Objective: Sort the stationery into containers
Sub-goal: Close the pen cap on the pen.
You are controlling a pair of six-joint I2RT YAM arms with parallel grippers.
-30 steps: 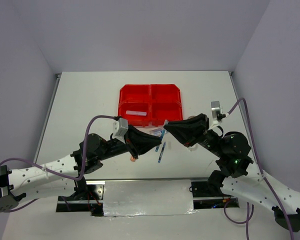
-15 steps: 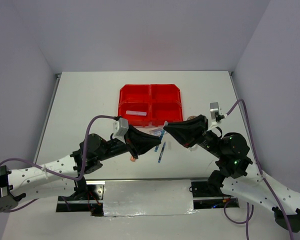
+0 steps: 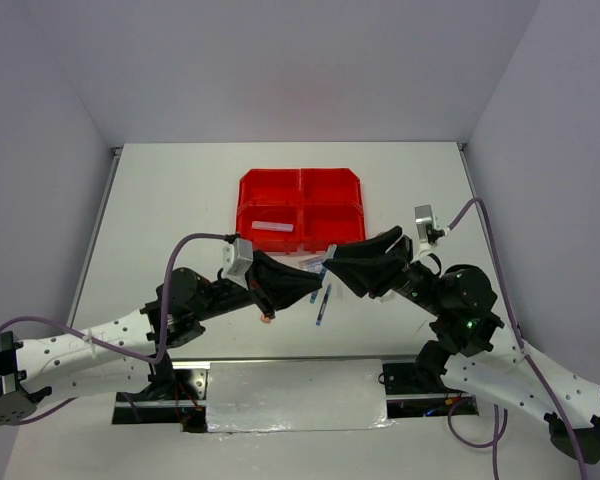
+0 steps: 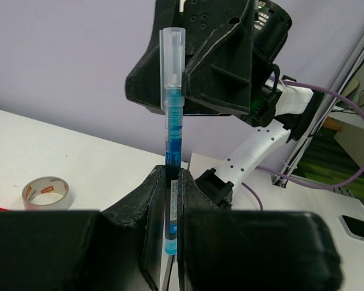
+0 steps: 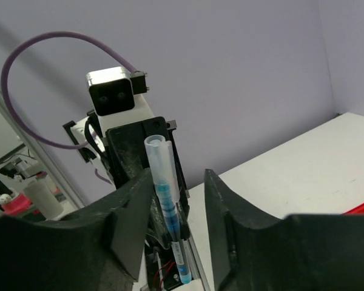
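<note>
A blue pen (image 4: 173, 121) with a clear cap stands upright, and my left gripper (image 4: 173, 174) is shut on its lower barrel. In the top view this gripper (image 3: 317, 290) meets my right gripper (image 3: 331, 263) just in front of the red containers (image 3: 250, 190). The right gripper (image 5: 179, 182) is open. The same pen (image 5: 165, 197) rises between its spread fingers, close to the left finger (image 5: 130, 212). A second blue pen (image 3: 323, 306) lies on the table below both grippers. A clear tape roll (image 4: 45, 191) lies on the table to the right.
The near left bin holds a pale flat item (image 3: 272, 227). A small orange item (image 3: 267, 318) pokes out from under my left arm. Side walls and a back wall close in the white table (image 3: 160, 200).
My right gripper's jaws have spread apart around the pen. My left gripper has stayed shut on it. Both arms have barely moved.
</note>
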